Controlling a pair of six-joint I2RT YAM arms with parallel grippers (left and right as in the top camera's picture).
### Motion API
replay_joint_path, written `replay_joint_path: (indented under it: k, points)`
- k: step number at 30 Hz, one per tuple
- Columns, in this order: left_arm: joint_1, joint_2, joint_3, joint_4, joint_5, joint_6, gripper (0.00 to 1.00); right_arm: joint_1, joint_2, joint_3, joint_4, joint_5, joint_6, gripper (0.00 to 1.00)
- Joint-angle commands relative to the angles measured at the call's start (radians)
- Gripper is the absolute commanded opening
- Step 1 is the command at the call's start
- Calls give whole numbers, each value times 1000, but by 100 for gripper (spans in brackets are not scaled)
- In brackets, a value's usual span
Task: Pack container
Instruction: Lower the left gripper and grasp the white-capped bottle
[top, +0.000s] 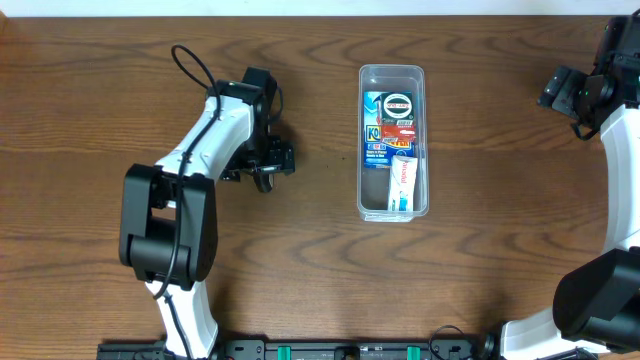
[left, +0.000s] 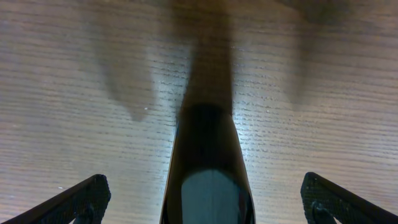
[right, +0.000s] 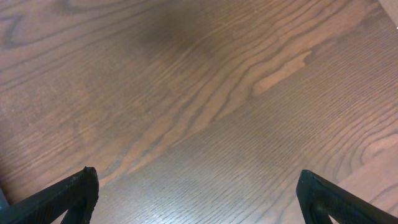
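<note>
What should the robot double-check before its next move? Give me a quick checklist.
1. Container upright with its top open: ok.
2. Room left inside beside the printed box and the tube: cannot tell.
3. Left gripper open and lined up on the dark object: ok.
4. Grip on that object: not ok, the fingers stand wide of it on both sides.
5. Right gripper open over bare wood, away from the container: ok.
</note>
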Motion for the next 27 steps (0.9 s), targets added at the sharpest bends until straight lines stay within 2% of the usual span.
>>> replay_joint_path:
  k: [1, 5, 11, 18, 24, 27]
  points:
    - [3, 5, -6, 4, -9, 10, 99, -4, 9, 0, -2, 11, -13, 99]
    - [3, 5, -6, 5, -9, 10, 100, -4, 9, 0, -2, 10, -12, 99]
    - [3, 5, -6, 7, -9, 10, 88, -4, 9, 0, -2, 11, -13, 99]
    - [3, 5, -6, 8, -18, 10, 69, -4, 9, 0, -2, 10, -12, 99]
    - [3, 5, -6, 2, -34, 10, 59, -4, 9, 0, -2, 11, -12, 99]
    - [3, 5, -6, -8, -34, 10, 59, -4, 9, 0, -2, 11, -12, 99]
